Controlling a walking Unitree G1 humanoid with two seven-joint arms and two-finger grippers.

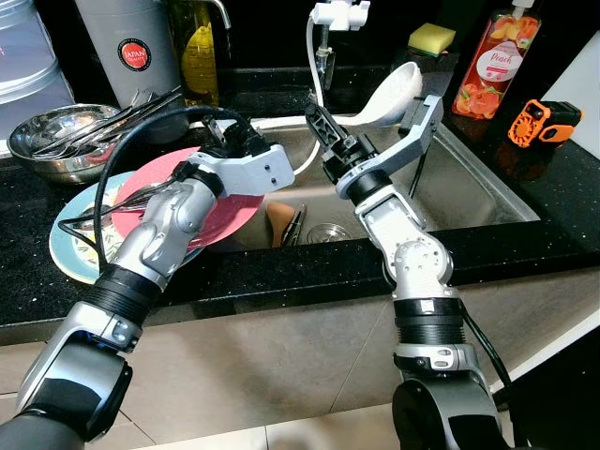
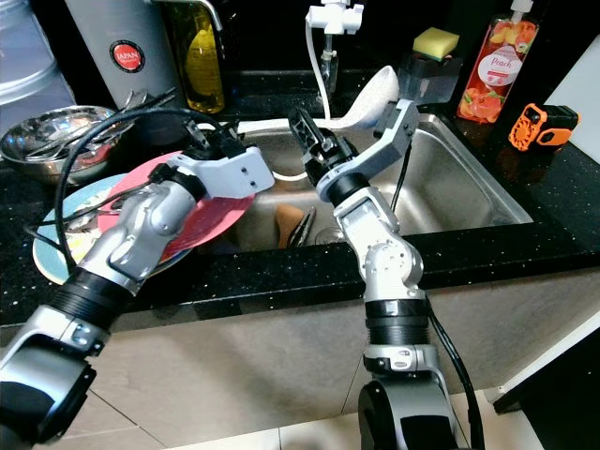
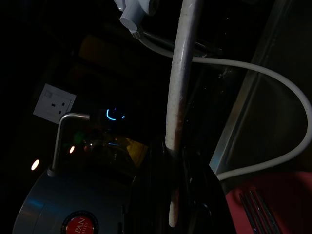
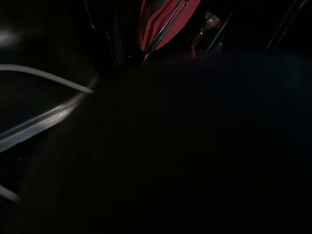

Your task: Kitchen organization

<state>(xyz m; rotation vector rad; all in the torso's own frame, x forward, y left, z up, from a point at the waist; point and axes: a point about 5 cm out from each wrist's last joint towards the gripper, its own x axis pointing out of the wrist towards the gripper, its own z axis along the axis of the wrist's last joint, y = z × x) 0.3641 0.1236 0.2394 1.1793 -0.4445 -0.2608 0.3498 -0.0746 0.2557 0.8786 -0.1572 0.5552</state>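
My left gripper reaches over a pink plate toward the sink's back left corner. In the left wrist view a pale long handle runs between its dark fingers, which look shut on it. The pink plate lies on a light blue plate on the black counter and carries a fork. My right gripper hovers over the steel sink, just below the white hose. A large white ladle is held by its handle in my left gripper over the sink's back, beside my right arm.
A steel bowl with utensils, a metal kettle and an oil bottle stand at the back left. Cutlery and a brown item lie in the sink. A sponge, soap bottle and orange tape measure sit to the right.
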